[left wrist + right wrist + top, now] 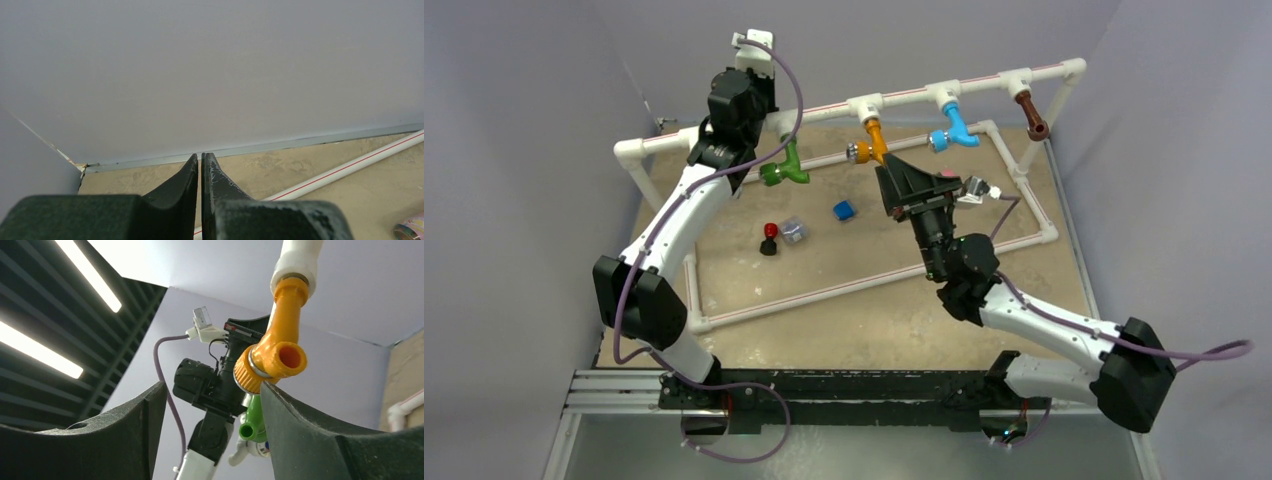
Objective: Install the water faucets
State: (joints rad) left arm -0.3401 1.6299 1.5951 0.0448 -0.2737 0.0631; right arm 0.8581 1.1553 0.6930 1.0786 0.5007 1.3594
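Five water faucets hang from the tees of the raised white pipe rail [904, 96]: white, green [784, 171], orange [871, 139], blue [952, 132] and brown [1031, 113]. My right gripper [886, 172] points up at the orange faucet [272, 357] from just below it. It is open [212, 386] with nothing between its fingers, and the faucet's ridged collar sits just above the right fingertip [280, 400]. The green faucet [252, 422] shows farther back. My left gripper [762, 75] is raised by the rail's left end. It is shut and empty [201, 156], facing the back wall.
A low white pipe frame [864, 280] lies on the tan table. Inside it sit a small red-and-black part [769, 238], a clear cube [793, 230] and a blue cube [844, 210]. A pink can end [410, 230] shows at the left wrist view's corner.
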